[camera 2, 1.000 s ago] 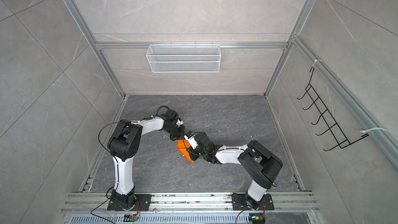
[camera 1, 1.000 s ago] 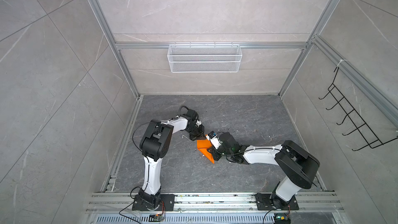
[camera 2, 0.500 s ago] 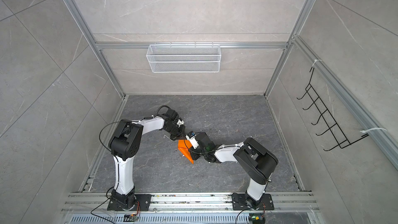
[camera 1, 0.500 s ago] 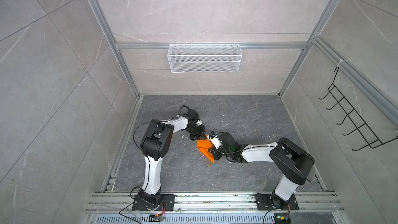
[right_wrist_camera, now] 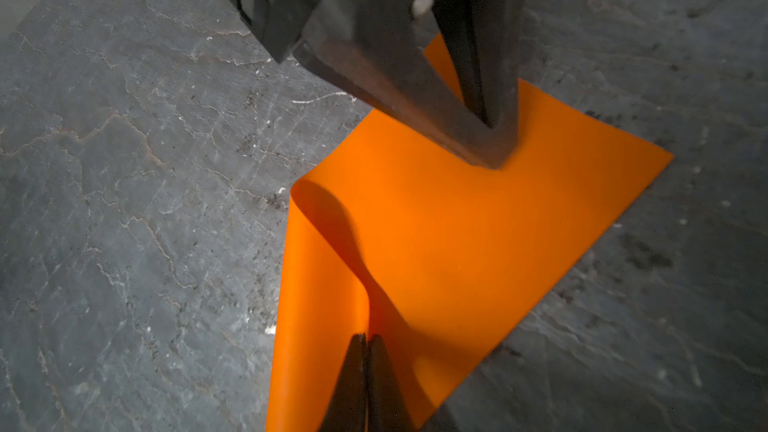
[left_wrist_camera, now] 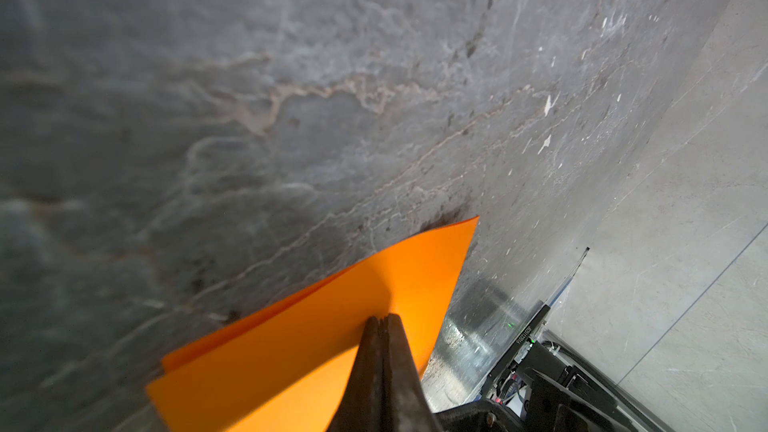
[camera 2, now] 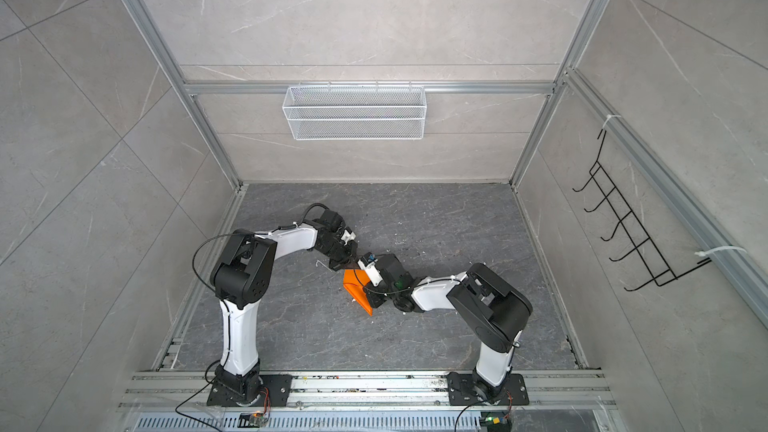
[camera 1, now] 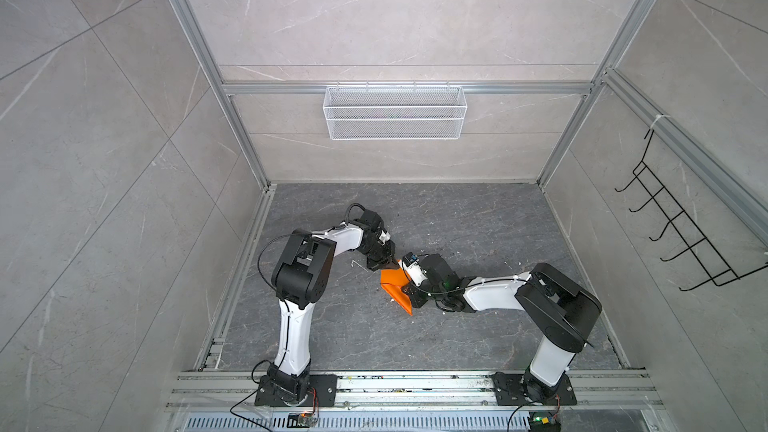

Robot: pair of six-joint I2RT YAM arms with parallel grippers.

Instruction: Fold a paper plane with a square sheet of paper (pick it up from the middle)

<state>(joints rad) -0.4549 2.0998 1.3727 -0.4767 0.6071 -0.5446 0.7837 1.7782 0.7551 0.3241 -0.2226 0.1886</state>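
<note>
Left end effector (right_wrist_camera: 492,155), pressed together, bears on the square sheet of paper (right_wrist_camera: 478,243). Right end effector (right_wrist_camera: 365,340) pinches its raised fold.

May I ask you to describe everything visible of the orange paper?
The paper is thin, bright orange, plain and unmarked. It is bent over into two loose layers with a rounded, uncreased fold, partly lifted off the grey table between the two arms. The right gripper is shut on one end; the left gripper, also shut, presses down on the flat part.
</note>
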